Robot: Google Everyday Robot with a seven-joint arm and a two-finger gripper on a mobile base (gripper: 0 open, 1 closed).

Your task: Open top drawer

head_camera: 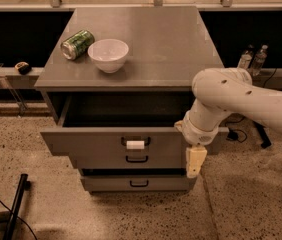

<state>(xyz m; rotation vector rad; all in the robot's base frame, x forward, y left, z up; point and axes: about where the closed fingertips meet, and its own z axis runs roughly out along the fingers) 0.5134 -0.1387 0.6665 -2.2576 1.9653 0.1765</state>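
The top drawer [101,142] of the grey cabinet stands pulled out, its dark inside showing. Its black handle with a small white tag [135,144] is on the drawer front. My gripper [194,163] hangs pointing down at the drawer front's right end, beside the cabinet's right side, apart from the handle. My white arm [231,101] reaches in from the right and covers the drawer's right corner.
A white bowl [108,54] and a green can [77,44] lying on its side sit on the cabinet top [156,39]. Two drawers [137,183] sit below, the bottom one slightly out. Two bottles [252,60] stand at the right. A black pole [16,206] lies on the floor at the left.
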